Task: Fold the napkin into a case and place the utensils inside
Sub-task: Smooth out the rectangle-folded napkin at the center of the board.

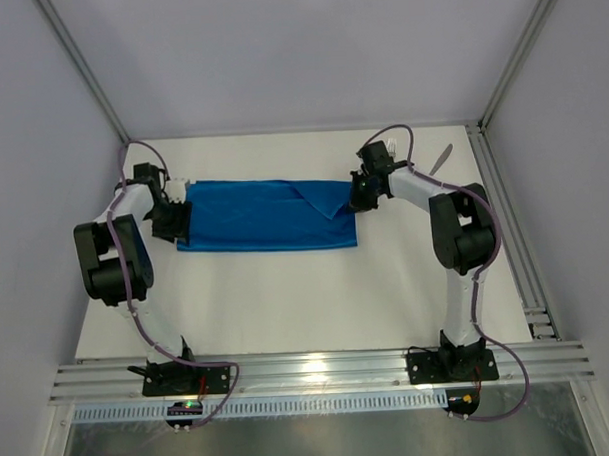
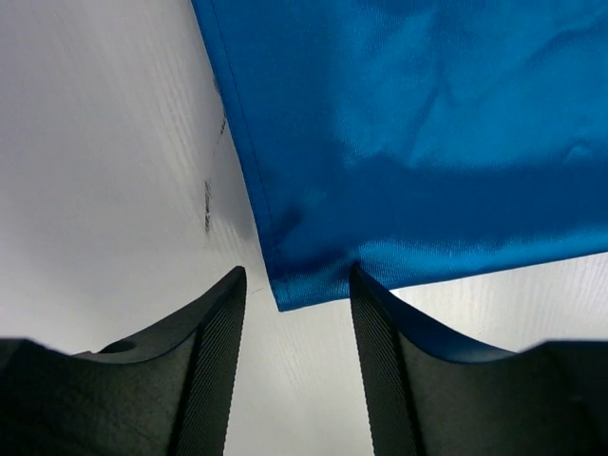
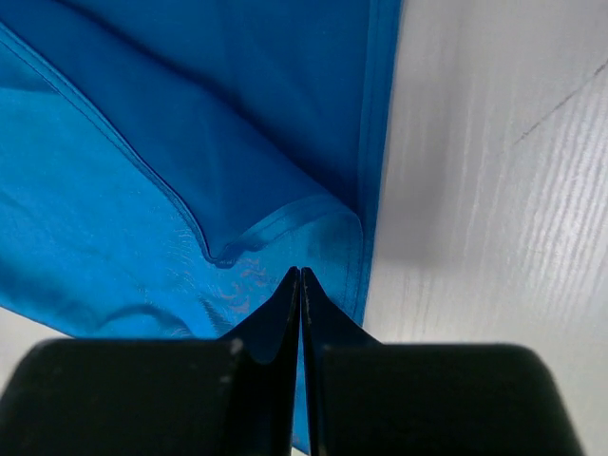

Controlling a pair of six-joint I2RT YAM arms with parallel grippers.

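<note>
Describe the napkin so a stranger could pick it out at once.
On the white table, look between the left gripper and the right gripper. The napkin lies there as a wide band with a flap folded over near its right end. It is the only bright blue, shiny cloth.

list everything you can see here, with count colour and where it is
napkin: one, bright blue, folded into a wide oblong, far middle of the table
utensils: two visible, silver, far right beyond the right arm; a fork and a knife
table: one, white, under everything
rail: one, silver metal, near edge
arms: two, white and black, left and right
left pincer: one, black, jaws apart around the napkin's left corner
right pincer: one, black, shut on the napkin's right edge
</note>
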